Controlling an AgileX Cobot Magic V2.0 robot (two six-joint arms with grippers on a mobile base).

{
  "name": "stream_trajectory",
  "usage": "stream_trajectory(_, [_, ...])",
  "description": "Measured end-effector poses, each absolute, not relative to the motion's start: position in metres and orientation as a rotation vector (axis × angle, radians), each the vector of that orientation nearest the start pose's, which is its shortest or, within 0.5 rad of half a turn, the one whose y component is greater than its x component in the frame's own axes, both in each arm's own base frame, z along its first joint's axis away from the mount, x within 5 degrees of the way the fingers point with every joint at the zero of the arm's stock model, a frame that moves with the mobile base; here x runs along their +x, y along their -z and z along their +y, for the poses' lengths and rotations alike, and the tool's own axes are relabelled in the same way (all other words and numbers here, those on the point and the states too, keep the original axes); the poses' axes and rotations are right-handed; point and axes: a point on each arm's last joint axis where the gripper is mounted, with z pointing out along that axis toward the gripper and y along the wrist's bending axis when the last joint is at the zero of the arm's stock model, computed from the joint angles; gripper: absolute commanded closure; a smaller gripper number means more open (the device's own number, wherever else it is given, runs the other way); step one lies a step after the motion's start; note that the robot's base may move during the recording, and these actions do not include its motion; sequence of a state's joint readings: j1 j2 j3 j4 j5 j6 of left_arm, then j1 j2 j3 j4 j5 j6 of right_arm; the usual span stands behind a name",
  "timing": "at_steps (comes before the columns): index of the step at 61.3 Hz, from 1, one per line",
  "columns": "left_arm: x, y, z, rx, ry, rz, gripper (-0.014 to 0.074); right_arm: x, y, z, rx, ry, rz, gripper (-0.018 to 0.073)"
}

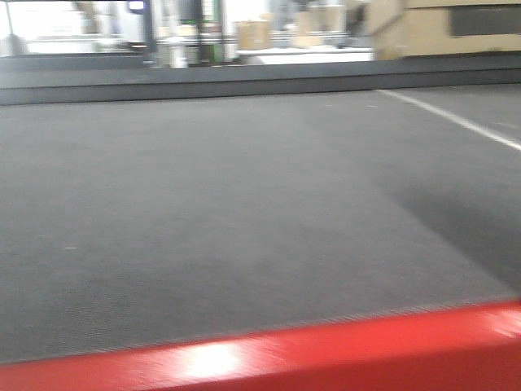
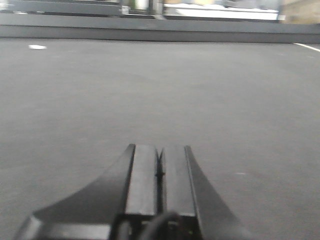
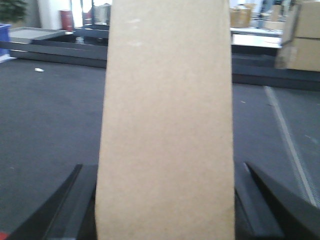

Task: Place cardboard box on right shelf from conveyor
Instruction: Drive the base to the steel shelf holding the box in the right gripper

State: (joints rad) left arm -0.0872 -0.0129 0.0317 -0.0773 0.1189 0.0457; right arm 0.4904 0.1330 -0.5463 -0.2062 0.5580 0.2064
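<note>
Cardboard box (image 3: 167,125) btwn fingers (image 3: 75,205) (R)

Between the jaws of the right gripper (image 3: 165,172), the cardboard box (image 3: 167,125): plain tan paperboard, matt, smooth, faintly fibrous. Beneath and ahead of the jaws of the left gripper (image 2: 160,150), the conveyor (image 1: 244,212): dark grey belt, matt, with a fine ribbed texture. Its edge strip (image 1: 326,350): red, smooth, glossy, carrying a bright highlight. Both pairs of jaws: black, smooth, with a dull sheen, plastic in look.
</note>
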Motion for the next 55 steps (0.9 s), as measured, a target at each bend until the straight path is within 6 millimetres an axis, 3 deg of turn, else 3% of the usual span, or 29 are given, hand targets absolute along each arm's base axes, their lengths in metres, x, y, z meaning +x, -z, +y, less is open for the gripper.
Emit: stream_trajectory(55, [0.0564, -0.1924, -0.0058, 0.052, 0.098, 1.621, 0.0713, 0.0267, -0.3339, 0.003, -0.29, -0.312, 1.601, 0.0387])
